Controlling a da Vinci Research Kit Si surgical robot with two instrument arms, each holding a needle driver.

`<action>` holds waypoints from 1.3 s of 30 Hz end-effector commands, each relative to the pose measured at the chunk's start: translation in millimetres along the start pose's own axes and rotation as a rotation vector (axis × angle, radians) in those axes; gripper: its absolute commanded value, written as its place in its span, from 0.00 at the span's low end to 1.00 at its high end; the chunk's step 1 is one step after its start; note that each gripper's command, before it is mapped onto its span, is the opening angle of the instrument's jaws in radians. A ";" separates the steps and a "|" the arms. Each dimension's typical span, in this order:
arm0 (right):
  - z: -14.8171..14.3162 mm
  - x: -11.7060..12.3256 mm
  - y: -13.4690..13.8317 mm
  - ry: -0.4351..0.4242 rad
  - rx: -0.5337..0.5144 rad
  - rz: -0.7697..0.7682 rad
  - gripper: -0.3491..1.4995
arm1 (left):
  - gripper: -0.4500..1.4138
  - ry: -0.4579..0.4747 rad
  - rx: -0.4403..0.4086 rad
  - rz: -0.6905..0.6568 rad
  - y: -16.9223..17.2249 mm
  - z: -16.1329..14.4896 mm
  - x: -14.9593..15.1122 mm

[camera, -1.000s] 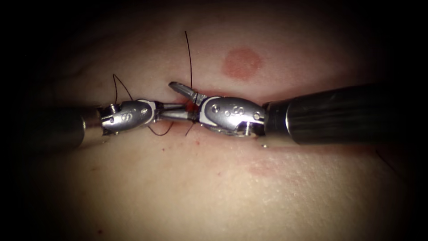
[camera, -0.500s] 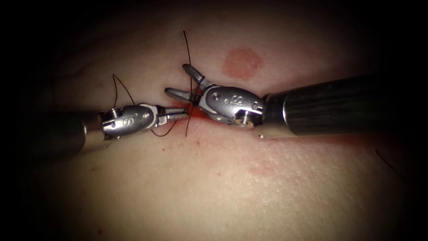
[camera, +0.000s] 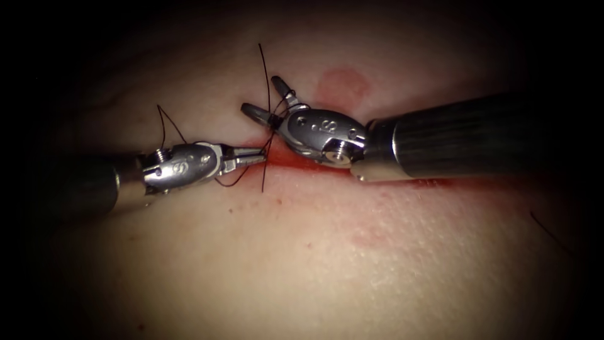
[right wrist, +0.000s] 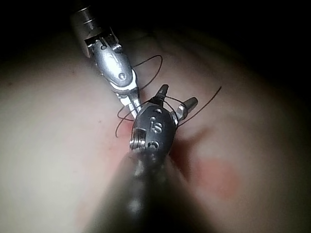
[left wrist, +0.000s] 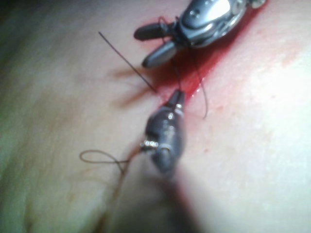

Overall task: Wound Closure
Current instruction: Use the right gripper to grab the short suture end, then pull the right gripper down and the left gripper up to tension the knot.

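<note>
Currently left tool (camera: 257, 157) has its jaws closed on the thread (camera: 266, 69) right at the cut (camera: 283, 158) in the tissue (camera: 314, 264), red fluid (camera: 302, 162) pooled there. Right tool (camera: 267, 101) sits above the cut, jaws spread wide, thread looped around their base, gripping nothing. Can't make out the needle.

left claw (camera: 255, 157) closed, right claw (camera: 269, 96) spread open
</note>
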State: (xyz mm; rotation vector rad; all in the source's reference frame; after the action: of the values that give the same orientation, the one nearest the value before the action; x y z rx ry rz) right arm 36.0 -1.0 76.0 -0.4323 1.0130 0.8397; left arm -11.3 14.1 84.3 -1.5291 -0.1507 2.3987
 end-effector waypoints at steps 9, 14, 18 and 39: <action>3.2 -2.0 0.2 -0.061 -0.023 -0.004 0.73 | 0.05 0.002 -0.004 -0.003 -0.2 0.7 -0.3; 4.6 -3.0 0.4 -0.067 -0.035 0.004 0.72 | 0.05 0.001 -0.004 -0.004 -0.1 0.7 -0.2; 5.2 -4.0 0.3 -0.074 -0.029 0.026 0.56 | 0.05 0.001 -0.004 -0.003 -0.1 0.6 -0.2; 5.6 -4.7 0.1 -0.130 -0.005 0.060 0.00 | 0.05 0.001 -0.002 -0.001 0.2 0.7 -0.3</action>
State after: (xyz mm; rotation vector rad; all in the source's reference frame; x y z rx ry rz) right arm 37.2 1.3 82.5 -0.3516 0.9064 0.9138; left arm -11.2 14.0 84.0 -1.5290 -0.1522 2.3983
